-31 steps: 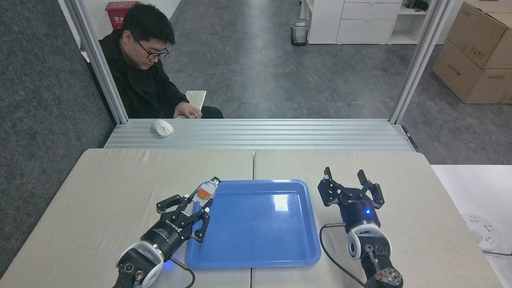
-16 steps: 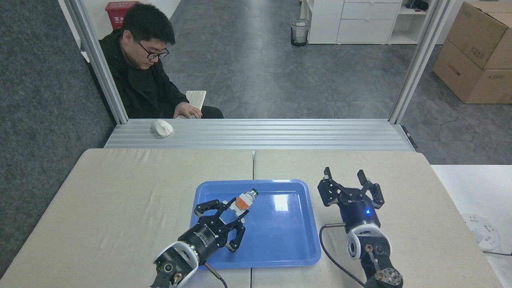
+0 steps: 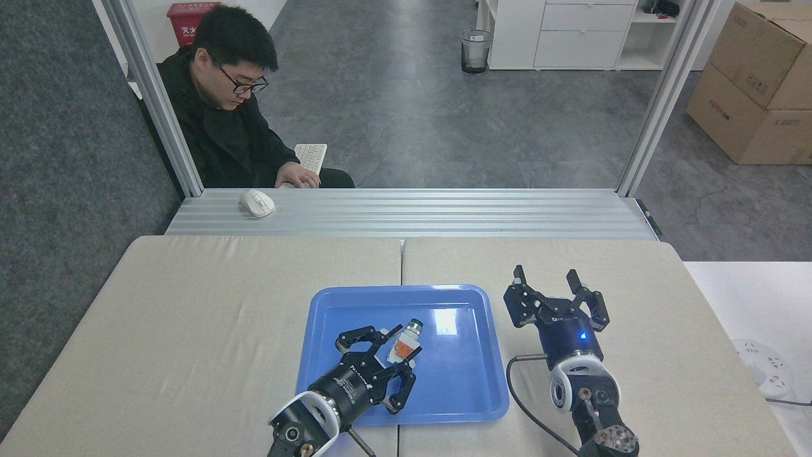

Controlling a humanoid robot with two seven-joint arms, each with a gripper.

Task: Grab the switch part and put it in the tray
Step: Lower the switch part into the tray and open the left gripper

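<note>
Over the middle of the tray (image 3: 330, 406), your left claw (image 3: 396, 355) was letting go of the switch part (image 3: 406, 345) between its fingertips, green tip pointing up and away from you, orange middle piece showing just past the fingers. You could not tell from this angle whether the part was still just above the blue floor or rested on it. The tray sat on the beige tabletop (image 3: 190, 317), straddling the seam between the two pads. Your right claw (image 3: 550, 279) stood just beside the tray's right rim, over the tabletop, its fingers spread wide and holding nothing, a blue light glowing on its body. Beyond the tabletop, a white mouse (image 3: 256, 203) lay on the ribbed aluminium ledge (image 3: 444, 212). Behind that ledge a person (image 3: 222, 127) in dark clothing sat with one hand at a white keyboard (image 3: 311, 155).
</note>
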